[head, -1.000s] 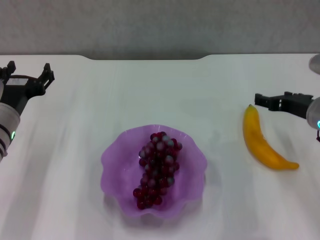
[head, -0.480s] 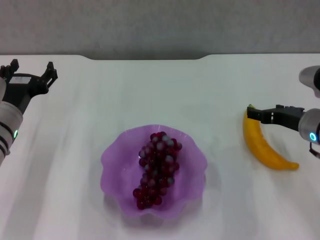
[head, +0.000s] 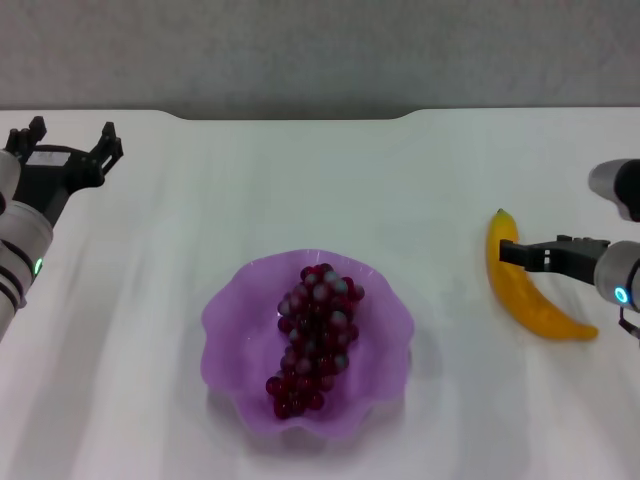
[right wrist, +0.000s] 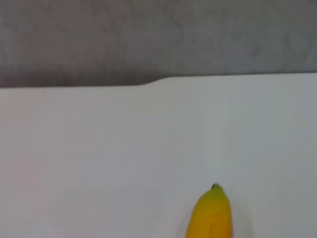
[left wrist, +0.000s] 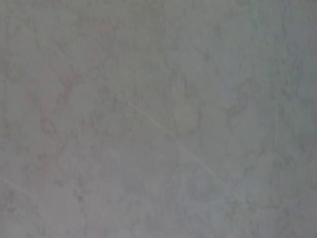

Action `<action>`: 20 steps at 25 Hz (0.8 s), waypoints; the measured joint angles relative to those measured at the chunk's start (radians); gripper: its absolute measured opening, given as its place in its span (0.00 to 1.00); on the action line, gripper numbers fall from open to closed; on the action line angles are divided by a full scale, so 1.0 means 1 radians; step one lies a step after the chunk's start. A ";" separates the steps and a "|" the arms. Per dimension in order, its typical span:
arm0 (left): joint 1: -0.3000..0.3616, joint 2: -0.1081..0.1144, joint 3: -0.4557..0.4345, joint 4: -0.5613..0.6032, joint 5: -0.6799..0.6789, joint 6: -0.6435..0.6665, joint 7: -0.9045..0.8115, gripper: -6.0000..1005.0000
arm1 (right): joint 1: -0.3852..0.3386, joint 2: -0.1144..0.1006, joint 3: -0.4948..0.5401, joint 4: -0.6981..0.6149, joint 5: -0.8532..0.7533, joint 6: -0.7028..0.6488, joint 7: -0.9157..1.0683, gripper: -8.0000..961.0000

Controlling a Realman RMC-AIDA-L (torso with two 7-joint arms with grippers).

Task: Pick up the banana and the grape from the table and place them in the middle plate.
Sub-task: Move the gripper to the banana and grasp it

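Note:
The purple scalloped middle plate (head: 222,318) sits at the centre front of the white table (head: 300,190). Inside it lies the grape (head: 316,335), a long dark red bunch. The yellow banana (head: 532,302) rests on the table at the right, and its greenish tip end (right wrist: 212,218) shows in the right wrist view. My right gripper (head: 524,253) reaches in from the right and crosses the banana's far half, close above it. Far back on the left, my left gripper (head: 72,137) hangs open and holds nothing. The left wrist view shows only a grey surface.
The table's far edge (head: 300,115) meets a grey wall behind it. Bare tabletop lies between the plate and the banana, and around the plate on the left.
My right gripper has moved nearer and lower, from beside the banana's far tip to across its far half. The left gripper has drifted slightly to the right.

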 joint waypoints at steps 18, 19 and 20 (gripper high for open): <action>0.000 0.000 0.001 0.000 0.000 0.004 -0.003 0.89 | 0.044 0.003 -0.203 0.107 0.161 -0.117 0.000 0.93; 0.002 0.000 0.001 0.000 0.000 0.004 -0.003 0.89 | 0.042 0.003 -0.206 0.107 0.165 -0.120 0.000 0.93; 0.002 0.000 0.001 0.000 0.000 0.004 -0.003 0.89 | 0.041 0.003 -0.206 0.107 0.167 -0.122 0.000 0.93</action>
